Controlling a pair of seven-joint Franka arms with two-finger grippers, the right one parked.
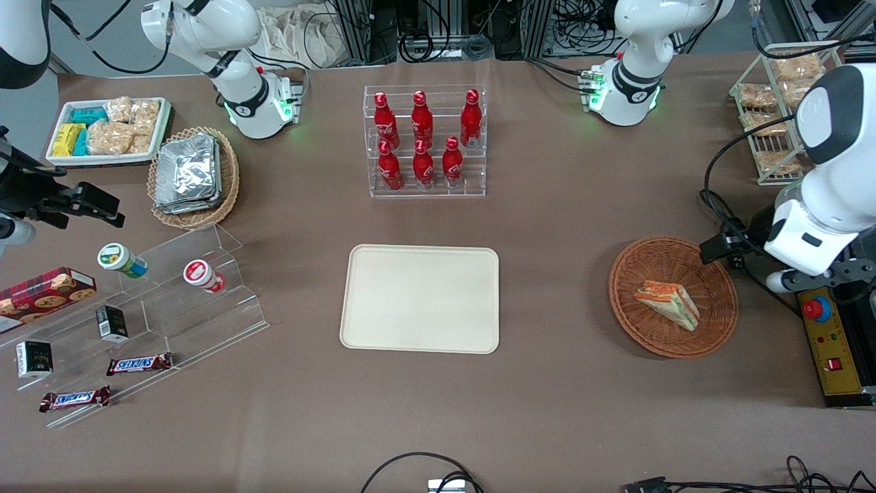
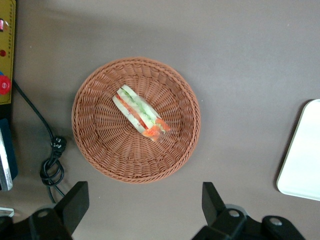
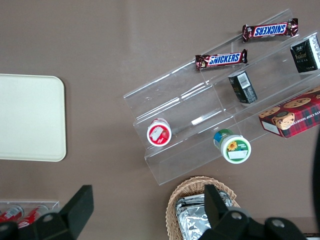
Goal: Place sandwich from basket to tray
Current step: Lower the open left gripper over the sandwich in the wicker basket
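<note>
The sandwich [image 2: 140,111] lies in the basket [image 2: 95,150]. The pincer [image 2: 145,202] hangs above the basket's edge, fingers wide apart, holding nothing. The tray [image 1: 419,340] is well apart on the table [image 1: 561,226].

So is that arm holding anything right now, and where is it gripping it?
Nothing is held. The gripper hovers open above the basket, and the sandwich lies untouched inside it.

- The front camera is looking down across the whole counter [image 1: 547,226].
- My wrist camera is facing straight down, close over the basket [image 2: 136,120], past my open hand [image 2: 145,207].
- Both are sharing basket and tray [image 1: 419,298].
</note>
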